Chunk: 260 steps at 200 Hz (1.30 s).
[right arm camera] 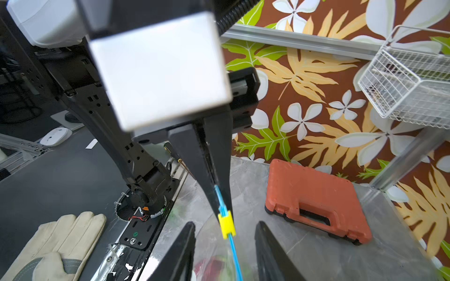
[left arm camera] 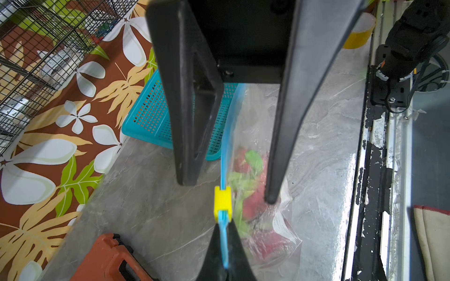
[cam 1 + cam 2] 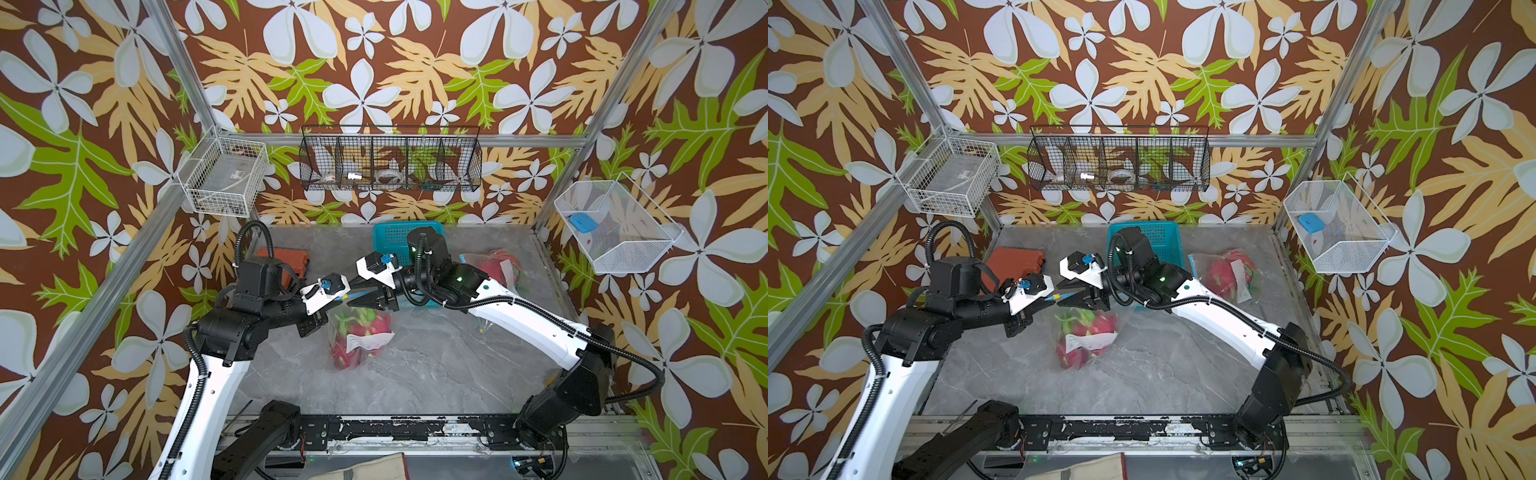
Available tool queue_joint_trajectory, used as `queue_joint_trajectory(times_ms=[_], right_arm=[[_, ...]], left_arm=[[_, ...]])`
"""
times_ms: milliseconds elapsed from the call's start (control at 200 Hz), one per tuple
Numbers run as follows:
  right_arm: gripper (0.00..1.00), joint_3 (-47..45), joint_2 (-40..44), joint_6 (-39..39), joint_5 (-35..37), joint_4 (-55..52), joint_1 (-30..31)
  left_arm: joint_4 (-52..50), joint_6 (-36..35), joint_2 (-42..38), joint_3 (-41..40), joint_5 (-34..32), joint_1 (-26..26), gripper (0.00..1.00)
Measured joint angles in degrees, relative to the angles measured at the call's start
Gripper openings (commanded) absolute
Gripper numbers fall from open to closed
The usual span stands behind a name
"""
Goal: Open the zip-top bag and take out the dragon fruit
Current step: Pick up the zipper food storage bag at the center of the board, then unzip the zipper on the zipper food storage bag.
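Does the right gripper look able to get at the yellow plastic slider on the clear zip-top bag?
Probably yes: the right gripper stands open astride the blue zip strip, the yellow slider between its fingertips; the left gripper pinches the strip beyond.

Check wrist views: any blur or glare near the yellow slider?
Right wrist view: white block near the lens badly blurred, yellow slider sharp. Left wrist view: slider sharp, glare on the table, sheen on the bag.

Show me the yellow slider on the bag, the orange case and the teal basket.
yellow slider (image 2: pixel 222 200): left wrist view, middle of its yellow block.
orange case (image 1: pixel 314 193): right wrist view, flat lid near the handle.
teal basket (image 2: pixel 146 136): left wrist view, solid band beside the holes.
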State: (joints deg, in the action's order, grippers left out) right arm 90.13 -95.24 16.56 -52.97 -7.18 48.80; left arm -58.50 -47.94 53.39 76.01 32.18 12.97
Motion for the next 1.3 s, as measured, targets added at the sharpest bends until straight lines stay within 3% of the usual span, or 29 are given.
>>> queue_joint_trajectory(times_ms=[125,265,335,470,575,726,876,1301], right_arm=[[0.24,1.77,-1.88,-1.11,-1.68,-0.11,0.5],[0.0,2.03,-2.69,-2.36,-2.45,0.2,0.68],[0.0,1.75,-2.58,-2.84,-2.4,0.48,0.68],[0.0,0.5,-1.64,-2.82,-1.4,1.14,0.74],[0.0,0.09,-1.22,-2.84,-0.66,1.18,0.66],[0.0,0.31,-1.22,-3.06,-0.39,1.18,0.68],[0.0,0.9,-1.4,-3.26,0.04,1.11,0.68],[0.01,-0.79,-0.15,-2.89,0.52,-0.09,-0.7]], left_arm=[[0.0,0.11,-0.11,-0.02,-0.02,0.0,0.0],[0.02,-0.04,-0.28,-0.31,-0.13,0.0,0.0],[0.24,0.22,-0.44,-0.42,-0.26,0.0,0.0],[0.7,1.27,-1.16,-0.63,-0.63,0.04,0.21],[1.46,1.7,-1.64,-0.5,-0.83,0.04,0.24],[1.7,2.12,-1.68,0.46,-0.7,0.04,0.19],[1.77,2.62,-1.62,0.55,-0.13,0.04,0.0],[2.73,1.36,-3.19,-0.24,-1.68,0.11,0.0]])
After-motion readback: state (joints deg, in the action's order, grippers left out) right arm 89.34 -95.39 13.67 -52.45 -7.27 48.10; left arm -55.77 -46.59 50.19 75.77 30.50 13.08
